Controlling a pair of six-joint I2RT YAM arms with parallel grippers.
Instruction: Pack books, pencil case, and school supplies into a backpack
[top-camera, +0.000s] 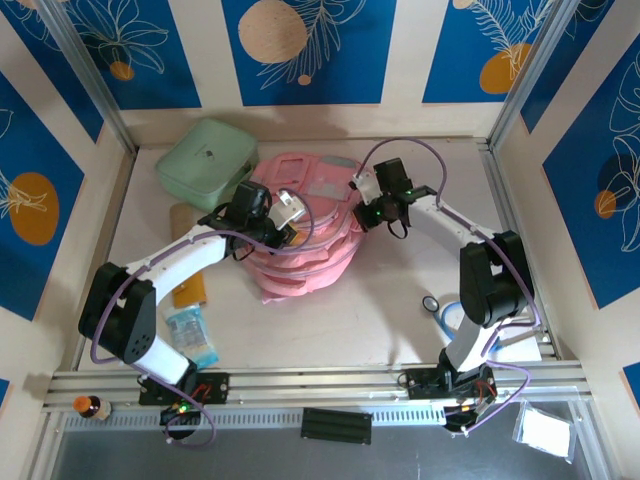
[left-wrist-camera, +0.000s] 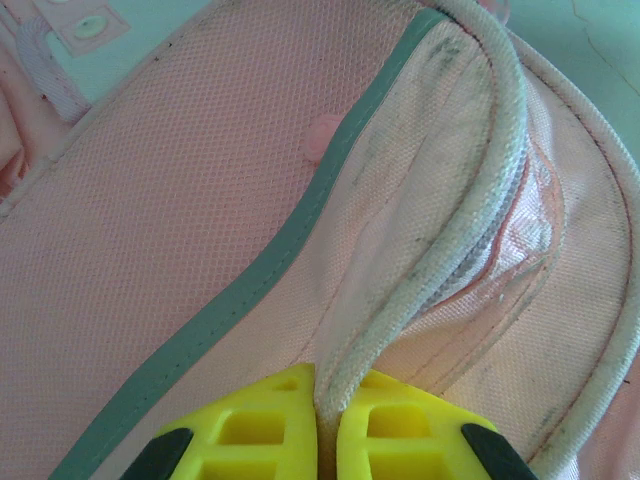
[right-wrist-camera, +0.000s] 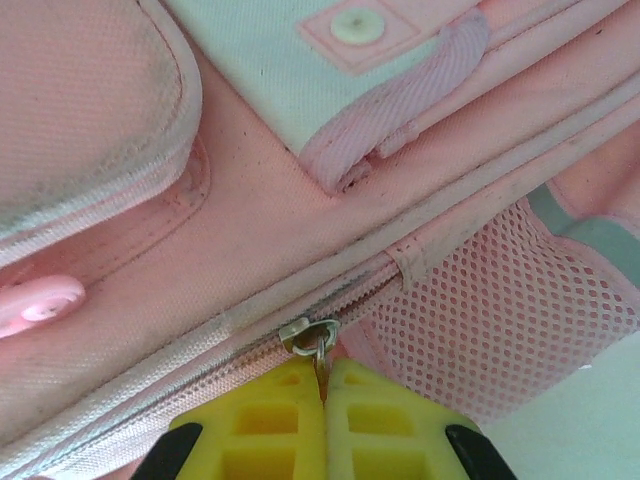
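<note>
The pink backpack lies flat in the middle of the table. My left gripper is at its left side. In the left wrist view the yellow left gripper is shut on the pale piped edge of a flap of the backpack. My right gripper is at the bag's upper right. In the right wrist view the right gripper is shut on the metal zipper pull, beside a mesh side pocket. A tan-brown flat thing pokes out under my left forearm; book or pencil case, I cannot tell.
A mint-green square case lies behind the bag at the back left. A clear plastic packet sits near the left arm's base. Small blue-ringed items lie by the right arm's base. Walls enclose the table on three sides.
</note>
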